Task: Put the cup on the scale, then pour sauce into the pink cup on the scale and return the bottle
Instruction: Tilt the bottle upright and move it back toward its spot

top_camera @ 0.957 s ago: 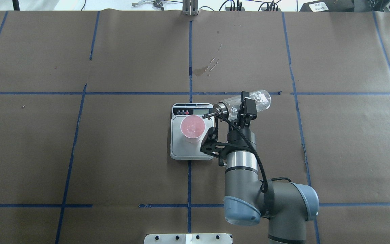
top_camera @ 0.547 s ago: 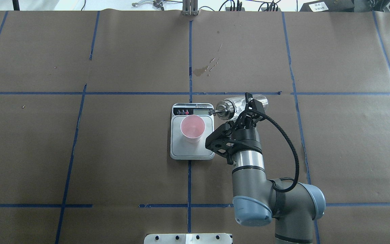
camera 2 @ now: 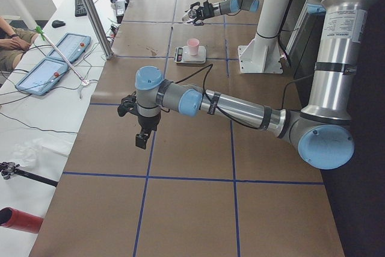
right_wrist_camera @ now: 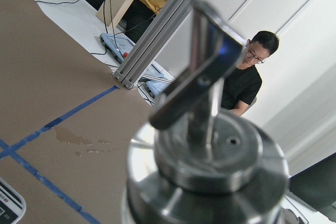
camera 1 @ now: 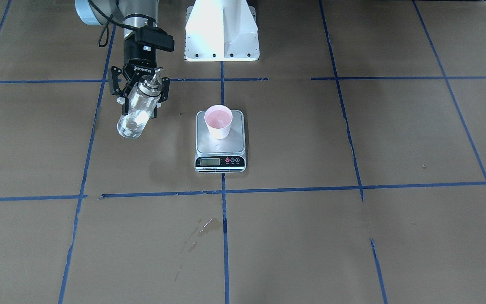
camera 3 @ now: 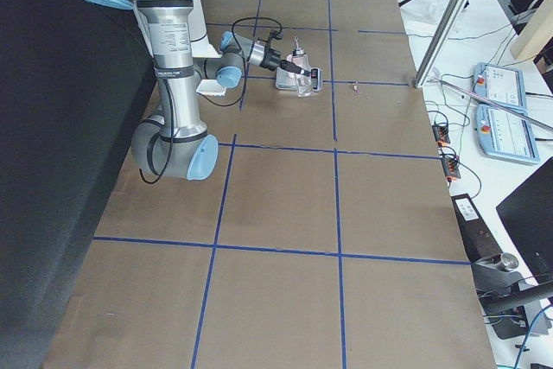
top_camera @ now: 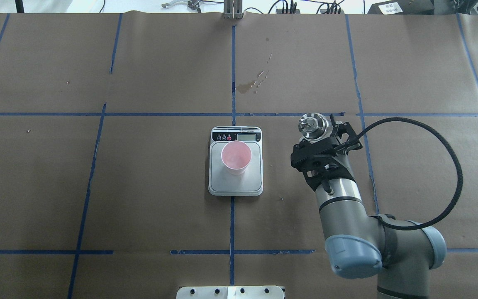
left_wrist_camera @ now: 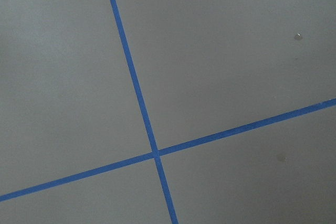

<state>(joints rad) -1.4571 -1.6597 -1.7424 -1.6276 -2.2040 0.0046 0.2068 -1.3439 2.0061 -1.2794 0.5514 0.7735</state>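
Clamping the bottle [camera 1: 131, 121], right gripper [camera 1: 141, 101] hangs near the scale [camera 1: 220, 147] — cup [camera 1: 219, 122] atop, wet stain [camera 1: 207, 227] beyond.

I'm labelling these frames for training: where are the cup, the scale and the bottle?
cup [top_camera: 236, 155]: overhead view, on its pink inside.
scale [top_camera: 239, 185]: overhead view, on the bare steel platform.
bottle [camera 1: 132, 120]: front-facing view, on the glass body.

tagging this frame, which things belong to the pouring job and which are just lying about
Job: cup, scale, bottle, right gripper holding the bottle.
Lying about: stain on the table paper, tablets on the side bench.
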